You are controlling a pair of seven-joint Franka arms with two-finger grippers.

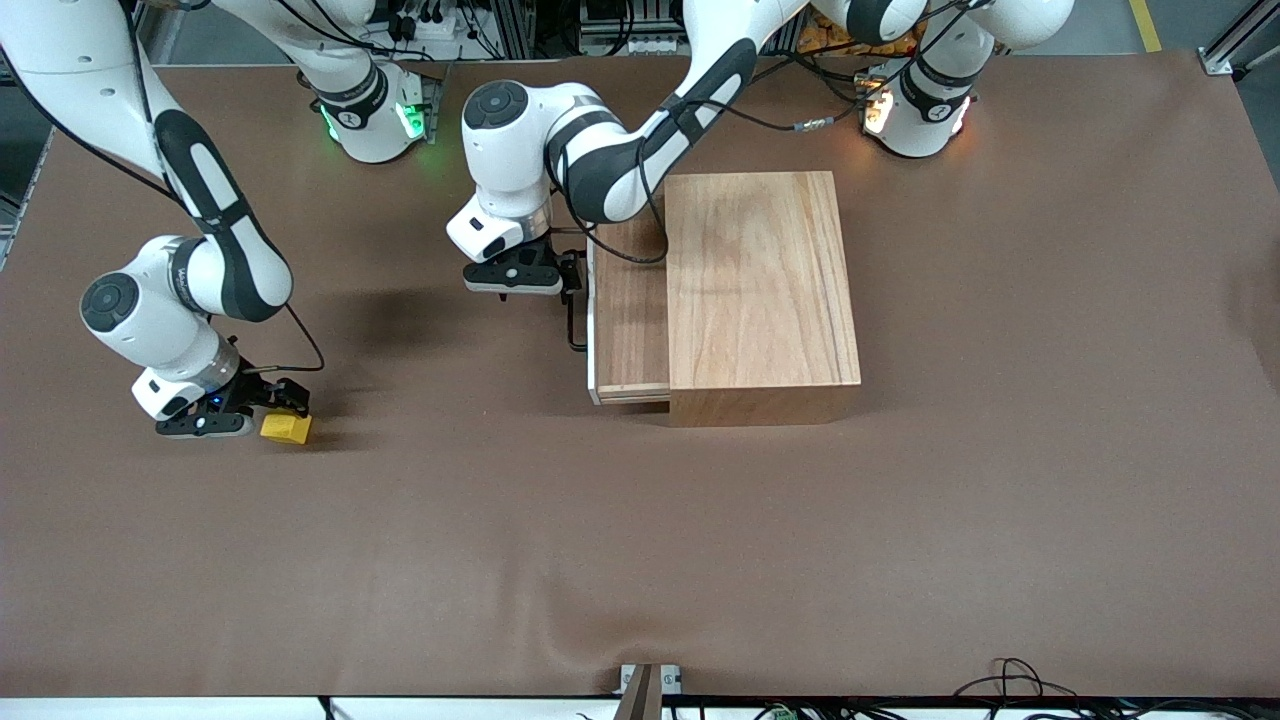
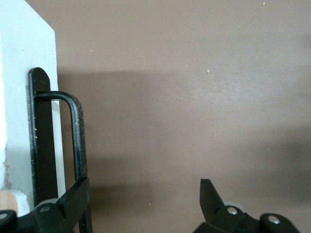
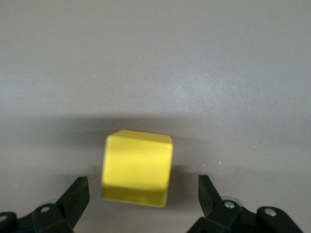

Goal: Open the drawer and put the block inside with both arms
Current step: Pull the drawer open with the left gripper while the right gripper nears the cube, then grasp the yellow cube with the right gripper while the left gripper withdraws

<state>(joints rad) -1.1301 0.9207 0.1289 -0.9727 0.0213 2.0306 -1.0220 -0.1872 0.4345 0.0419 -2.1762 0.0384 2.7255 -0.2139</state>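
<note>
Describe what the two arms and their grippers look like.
Both arms are white with black joint sections and round grey-black joint caps. Black cables trail along them. The right arm's base glows green, the left's orange-white. The left gripper and right gripper are black, with wedge-shaped fingers fastened by silver screws.

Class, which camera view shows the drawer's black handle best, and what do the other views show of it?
The left wrist view: the handle fills the frame edge, its U-bend clear against the pale panel. The front view shows it only as a thin dark line. The right wrist view shows none of it.
</note>
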